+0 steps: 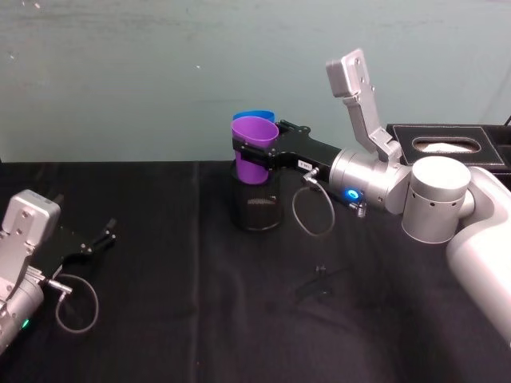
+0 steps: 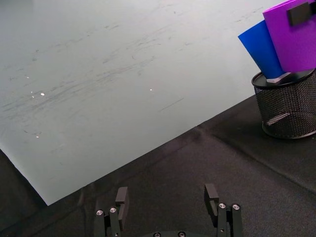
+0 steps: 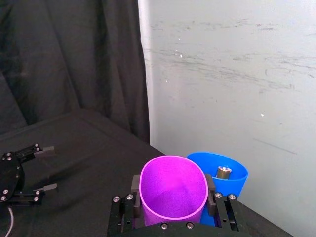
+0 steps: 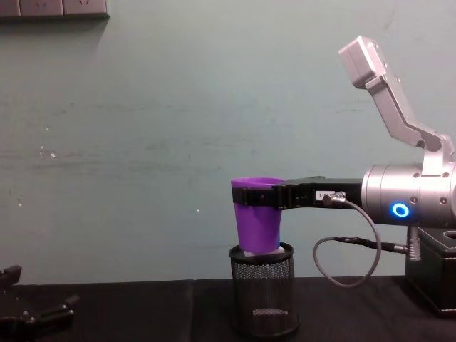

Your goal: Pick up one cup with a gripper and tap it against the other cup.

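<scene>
Above the mesh holder (image 1: 255, 203), right gripper (image 1: 257, 149) clamps purple cup (image 1: 254, 148) against blue cup (image 1: 254, 116), holding still; left gripper (image 1: 102, 236) idle, jaws apart

Two plastic cups, one purple cup (image 1: 254, 148) and one blue cup (image 1: 254, 116), one black mesh pen holder (image 1: 255, 206), one tissue box (image 1: 447, 144) and two grippers, the right gripper (image 1: 255, 152) and left gripper (image 1: 94, 242), sit above one black-draped table (image 1: 160, 319).
</scene>
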Robot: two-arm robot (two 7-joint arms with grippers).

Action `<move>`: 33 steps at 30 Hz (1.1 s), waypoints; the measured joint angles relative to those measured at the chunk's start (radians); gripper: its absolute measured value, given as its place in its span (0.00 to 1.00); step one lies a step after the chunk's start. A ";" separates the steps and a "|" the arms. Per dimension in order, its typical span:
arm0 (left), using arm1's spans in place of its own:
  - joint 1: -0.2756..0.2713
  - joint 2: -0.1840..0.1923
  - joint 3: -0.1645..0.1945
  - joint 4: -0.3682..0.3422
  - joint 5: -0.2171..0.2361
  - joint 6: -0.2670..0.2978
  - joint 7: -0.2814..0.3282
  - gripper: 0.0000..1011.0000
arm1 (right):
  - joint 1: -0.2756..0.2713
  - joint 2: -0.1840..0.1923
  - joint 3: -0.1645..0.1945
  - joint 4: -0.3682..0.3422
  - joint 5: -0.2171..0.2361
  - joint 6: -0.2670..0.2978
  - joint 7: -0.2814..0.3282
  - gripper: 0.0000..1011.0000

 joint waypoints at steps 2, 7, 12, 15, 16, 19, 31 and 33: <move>0.000 0.000 0.000 0.000 0.000 0.000 0.000 0.99 | 0.000 0.000 0.000 0.000 0.000 0.000 0.000 0.72; 0.000 0.000 0.000 0.000 0.000 0.000 0.000 0.99 | 0.000 0.000 0.000 0.000 0.000 0.000 0.000 0.72; 0.000 0.000 0.000 0.000 0.000 0.000 0.000 0.99 | 0.000 0.000 0.000 0.000 0.000 0.000 0.000 0.72; 0.000 0.000 0.000 0.000 0.000 0.000 0.000 0.99 | 0.000 0.000 0.000 0.000 0.000 0.000 0.000 0.72; 0.000 0.000 0.000 0.000 0.000 0.000 0.000 0.99 | 0.000 0.000 0.000 0.000 0.000 0.000 0.000 0.72; 0.000 0.000 0.000 0.000 0.000 0.000 0.000 0.99 | 0.000 0.000 0.000 0.000 0.000 0.000 0.000 0.72; 0.000 0.000 0.000 0.000 0.000 0.000 0.000 0.99 | -0.002 0.001 0.000 -0.006 0.000 0.000 0.000 0.72; 0.000 0.000 0.000 0.000 0.000 0.000 0.000 0.99 | -0.009 0.005 0.000 -0.019 -0.001 0.000 0.001 0.72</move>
